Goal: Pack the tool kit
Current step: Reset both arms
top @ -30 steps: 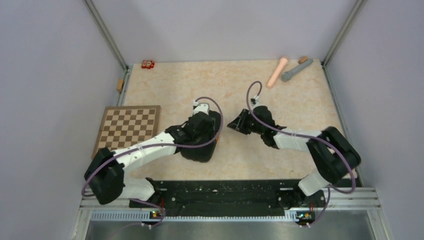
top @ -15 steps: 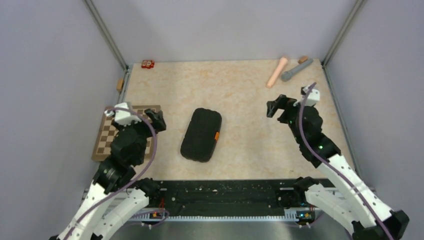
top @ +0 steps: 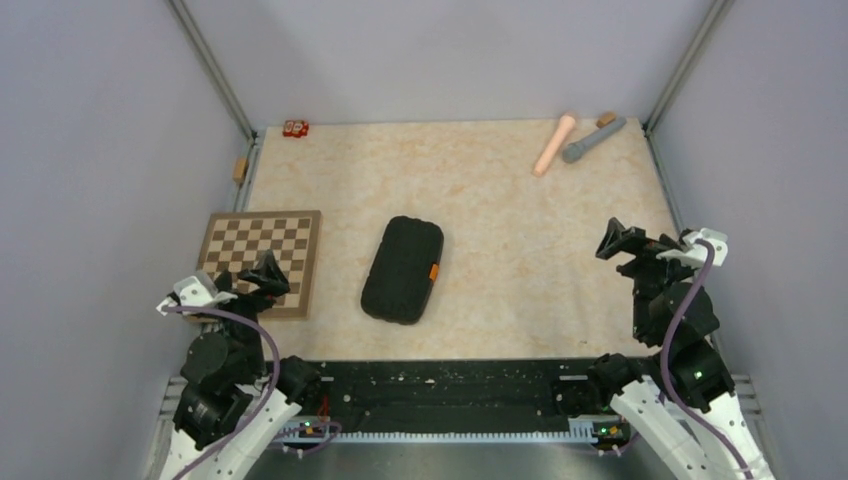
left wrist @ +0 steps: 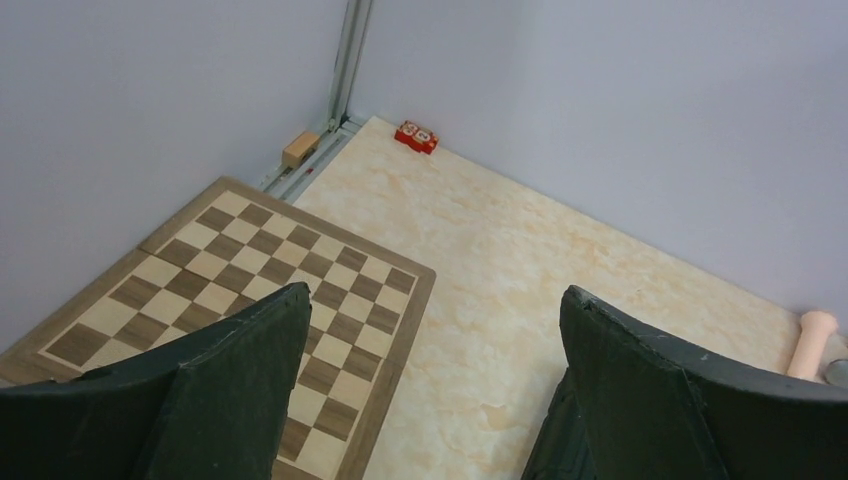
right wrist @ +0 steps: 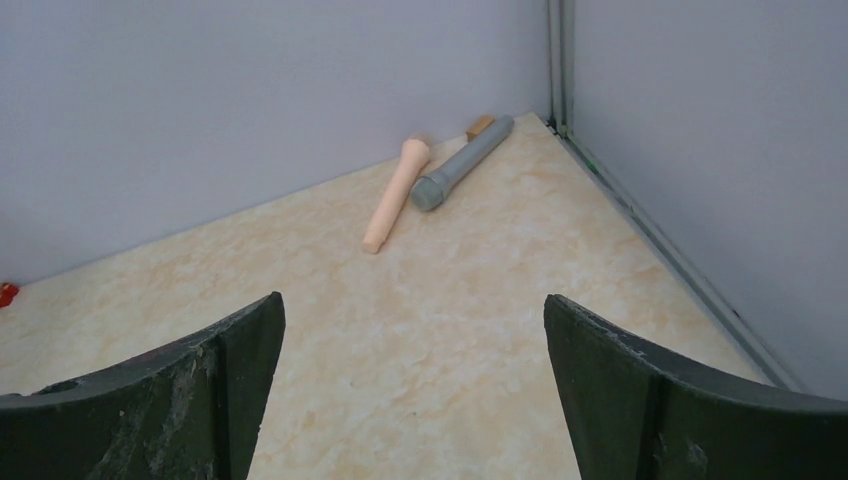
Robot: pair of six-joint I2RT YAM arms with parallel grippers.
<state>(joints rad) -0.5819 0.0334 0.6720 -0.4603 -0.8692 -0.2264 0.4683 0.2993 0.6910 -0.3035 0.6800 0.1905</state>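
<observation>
The left gripper (left wrist: 432, 300) is held spread and empty over the chessboard's (top: 258, 258) near edge, its arm folded close above the base. The right gripper (right wrist: 412, 300) is likewise spread, empty, at the bench's (top: 500, 220) right side. The closed black case (top: 402, 270) is laid mid-bench, between them.

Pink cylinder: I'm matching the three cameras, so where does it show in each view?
Top external: pink cylinder far right, near the back wall.
Left wrist: its end at the right edge.
Right wrist: upper centre, beside the grey cylinder.
Shared landmark: small red item by the back wall.
</observation>
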